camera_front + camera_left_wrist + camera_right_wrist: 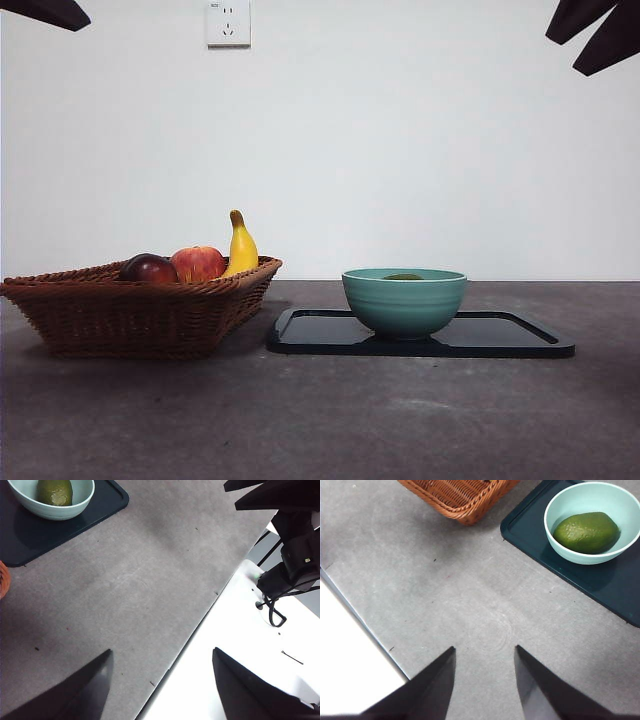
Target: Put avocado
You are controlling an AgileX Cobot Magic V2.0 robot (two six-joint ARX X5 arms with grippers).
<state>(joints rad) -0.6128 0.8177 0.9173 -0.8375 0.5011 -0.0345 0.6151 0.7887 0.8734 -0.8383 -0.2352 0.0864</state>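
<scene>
Avocado [586, 532] sits inside the teal bowl [404, 302], bowl on the black tray [500, 340], wicker basket [130, 310] w/ fruit just beside the tray. Left gripper [160, 680] and right gripper [485, 680] both spread apart, empty, well away from the bowl.

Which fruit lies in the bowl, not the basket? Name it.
The avocado, green, alone in the teal bowl; the apple, banana and dark red fruit are basketed.

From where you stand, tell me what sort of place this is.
Probably a lab test bench staged as a kitchen: a bare white wall with a power socket, a grey tabletop, and a woven brown wicker basket of fruit beside a teal ceramic bowl on a black tray.
</scene>
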